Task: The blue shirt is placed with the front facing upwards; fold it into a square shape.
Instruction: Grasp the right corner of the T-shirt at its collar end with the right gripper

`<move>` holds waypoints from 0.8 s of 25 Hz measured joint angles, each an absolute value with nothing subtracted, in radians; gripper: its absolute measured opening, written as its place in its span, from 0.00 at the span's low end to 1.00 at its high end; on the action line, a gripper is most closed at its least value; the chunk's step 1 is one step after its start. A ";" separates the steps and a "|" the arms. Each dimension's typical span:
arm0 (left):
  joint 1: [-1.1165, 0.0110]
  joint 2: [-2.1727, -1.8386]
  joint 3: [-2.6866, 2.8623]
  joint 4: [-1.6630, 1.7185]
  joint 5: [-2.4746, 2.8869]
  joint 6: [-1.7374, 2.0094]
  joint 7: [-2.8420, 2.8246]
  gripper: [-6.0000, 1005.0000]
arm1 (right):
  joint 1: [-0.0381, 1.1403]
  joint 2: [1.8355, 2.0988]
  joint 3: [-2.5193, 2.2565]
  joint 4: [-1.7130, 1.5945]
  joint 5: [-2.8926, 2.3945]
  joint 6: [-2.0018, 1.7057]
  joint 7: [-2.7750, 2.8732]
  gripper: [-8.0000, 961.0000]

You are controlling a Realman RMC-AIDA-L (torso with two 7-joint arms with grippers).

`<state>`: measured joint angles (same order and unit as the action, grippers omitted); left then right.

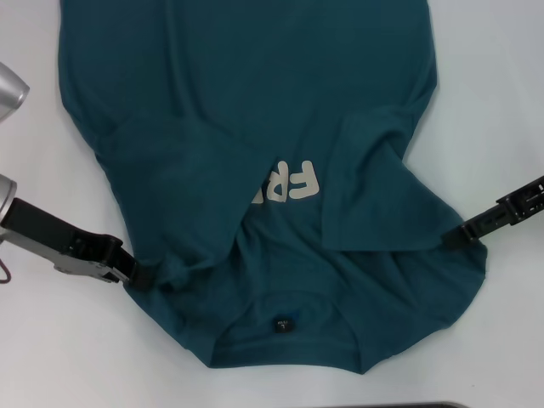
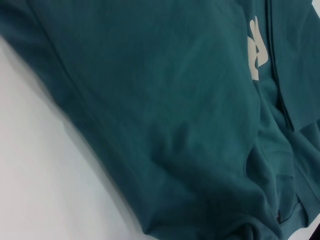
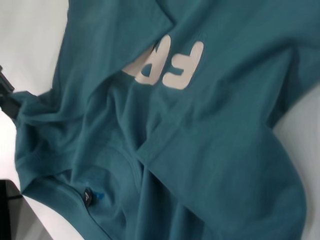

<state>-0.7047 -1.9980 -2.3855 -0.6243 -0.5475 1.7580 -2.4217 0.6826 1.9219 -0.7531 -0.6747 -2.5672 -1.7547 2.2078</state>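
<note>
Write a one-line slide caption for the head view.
Blue shirt on white table, both sleeves folded inward, left end effector and right end effector at its shoulder edges.

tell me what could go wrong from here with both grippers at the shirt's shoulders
1. The left gripper and right gripper meet the blue shirt only at its edges; a thin hold could slip.
2. Both sleeves are folded inward unevenly, covering part of the cream lettering; uneven pulling might skew the square.
3. Cloth is bunched near the neck label, so wrinkles could get folded in.
</note>
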 joint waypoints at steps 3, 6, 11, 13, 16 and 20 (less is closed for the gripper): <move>-0.707 -1.997 -2.385 -0.624 -0.548 1.755 -2.421 0.04 | 0.683 1.917 -0.746 -0.675 -2.566 -1.755 2.207 0.90; -0.709 -1.997 -2.385 -0.624 -0.548 1.752 -2.421 0.04 | 0.687 1.916 -0.739 -0.675 -2.564 -1.758 2.202 0.90; -0.712 -1.997 -2.385 -0.624 -0.548 1.750 -2.421 0.04 | 0.692 1.915 -0.733 -0.675 -2.566 -1.755 2.202 0.90; -0.714 -1.997 -2.385 -0.624 -0.548 1.750 -2.422 0.04 | 0.692 1.913 -0.736 -0.675 -2.572 -1.753 2.206 0.90; -0.715 -1.997 -2.385 -0.624 -0.548 1.750 -2.422 0.04 | 0.692 1.910 -0.742 -0.675 -2.593 -1.748 2.211 0.90; -0.715 -1.997 -2.385 -0.624 -0.548 1.750 -2.423 0.04 | 0.691 1.910 -0.743 -0.675 -2.626 -1.737 2.216 0.90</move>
<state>-0.7148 -1.9972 -2.3854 -0.6243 -0.5475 1.7501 -2.4229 0.6911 1.9098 -0.7431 -0.6750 -2.6261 -1.7367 2.2156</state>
